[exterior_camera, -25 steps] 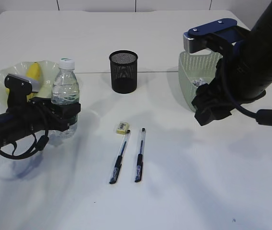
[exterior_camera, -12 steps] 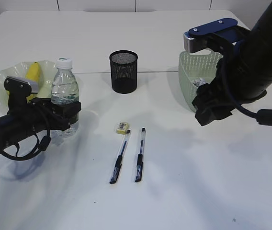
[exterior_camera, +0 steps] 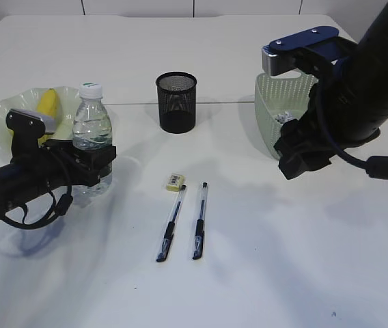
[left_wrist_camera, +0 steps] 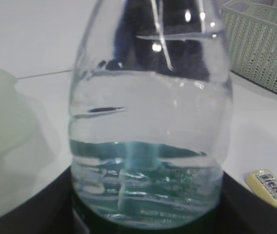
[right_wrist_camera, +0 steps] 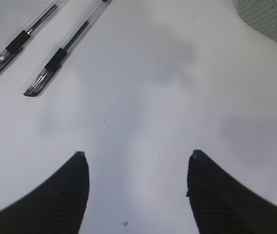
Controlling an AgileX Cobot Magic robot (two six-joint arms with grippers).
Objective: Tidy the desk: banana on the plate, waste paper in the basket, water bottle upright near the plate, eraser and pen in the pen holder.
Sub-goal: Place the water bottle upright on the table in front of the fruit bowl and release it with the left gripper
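I had my left gripper [exterior_camera: 91, 164] around the lower half of the water bottle [exterior_camera: 93, 140], which stood upright on the table [exterior_camera: 262, 273] just beside the plate [exterior_camera: 3, 113]. Whether my fingers were pinching the bottle or had let go of it I could not tell; in the left wrist view the bottle filled the frame with the dark jaws low at each side. I judged it was set there because the task wants it upright near the plate, so that step looked nearly done.

The banana [exterior_camera: 47, 104] lay on the plate, and crumpled waste paper [exterior_camera: 281, 117] sat in the green basket [exterior_camera: 270, 102].

My right gripper [right_wrist_camera: 137, 170] hung spread and empty above bare table in front of the basket, holding nothing.

The eraser [exterior_camera: 174, 180] and two pens [exterior_camera: 184, 221] lay on the table in front of the mesh pen holder [exterior_camera: 176, 102], apart from it, so I judged they came next.
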